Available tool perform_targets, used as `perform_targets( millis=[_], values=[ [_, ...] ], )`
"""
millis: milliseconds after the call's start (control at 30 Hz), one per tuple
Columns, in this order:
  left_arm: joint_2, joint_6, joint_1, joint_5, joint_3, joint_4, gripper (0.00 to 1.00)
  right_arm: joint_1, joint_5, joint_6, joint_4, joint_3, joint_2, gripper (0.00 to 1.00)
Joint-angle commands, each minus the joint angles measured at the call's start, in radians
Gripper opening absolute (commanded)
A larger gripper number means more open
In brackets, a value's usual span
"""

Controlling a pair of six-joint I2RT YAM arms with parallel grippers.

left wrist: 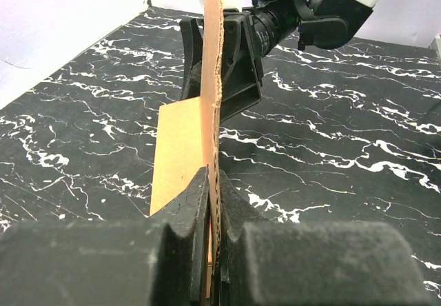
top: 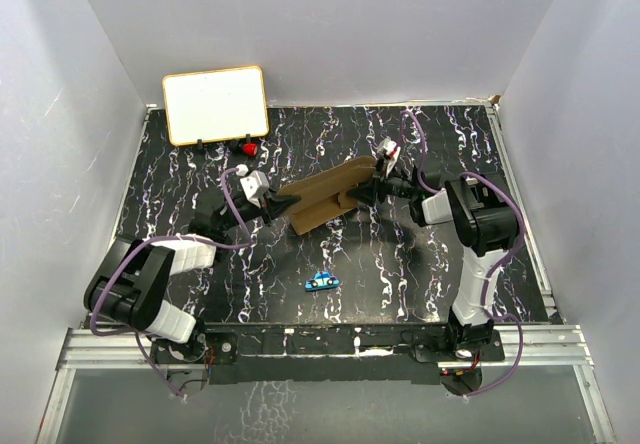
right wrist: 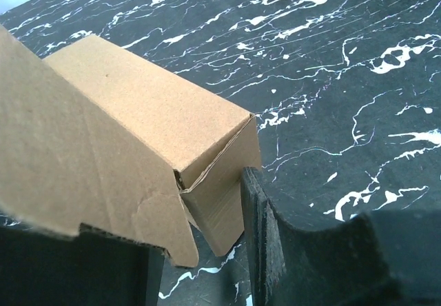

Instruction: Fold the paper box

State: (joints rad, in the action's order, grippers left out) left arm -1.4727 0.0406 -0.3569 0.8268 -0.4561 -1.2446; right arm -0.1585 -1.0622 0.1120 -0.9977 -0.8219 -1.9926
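The paper box (top: 325,196) is a brown cardboard carton, partly formed, held above the middle of the table between both arms. In the left wrist view the paper box (left wrist: 210,78) stands edge-on, and my left gripper (left wrist: 213,202) is shut on its near panel. My right gripper (top: 362,192) is at the opposite end. In the right wrist view the carton (right wrist: 138,106) shows a closed top and loose end flaps. My right gripper (right wrist: 203,264) is open astride a small end flap. Its right finger (right wrist: 258,237) is against that flap, and the left finger is hidden under a large flap.
A white board with a tan frame (top: 215,104) leans at the back left, with a small red object (top: 248,149) in front of it. A small blue object (top: 322,281) lies on the black marbled table (top: 420,274) near the front. White walls enclose three sides.
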Motion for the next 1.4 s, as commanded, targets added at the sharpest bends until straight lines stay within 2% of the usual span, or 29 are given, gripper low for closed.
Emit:
perform_targets(
  millis=[0,367,733,1033,1167,1267,1367],
  values=[
    [-0.005,0.023,0.007,0.024,0.011,-0.046,0.00,-0.010,0.028,0.005,-0.175,0.018,-0.024,0.46],
    [-0.011,0.036,0.010,0.038,0.015,-0.049,0.00,-0.021,0.097,0.018,-0.271,0.075,-0.019,0.42],
    [-0.005,0.036,0.010,0.045,0.025,-0.041,0.00,-0.070,0.229,-0.067,-0.344,0.156,0.024,0.35],
    [0.005,0.099,0.010,0.023,0.016,-0.062,0.00,-0.072,0.215,-0.077,-0.421,0.186,0.056,0.16],
    [0.038,0.139,0.010,-0.021,-0.027,0.044,0.00,-0.072,0.184,-0.100,-0.326,0.161,0.118,0.08],
    [0.059,0.175,0.009,-0.066,-0.049,0.110,0.09,-0.071,0.170,-0.140,-0.198,0.138,0.173,0.08],
    [0.088,0.206,0.009,-0.109,-0.049,0.124,0.27,-0.071,0.160,-0.216,-0.010,0.110,0.235,0.08]
  ],
)
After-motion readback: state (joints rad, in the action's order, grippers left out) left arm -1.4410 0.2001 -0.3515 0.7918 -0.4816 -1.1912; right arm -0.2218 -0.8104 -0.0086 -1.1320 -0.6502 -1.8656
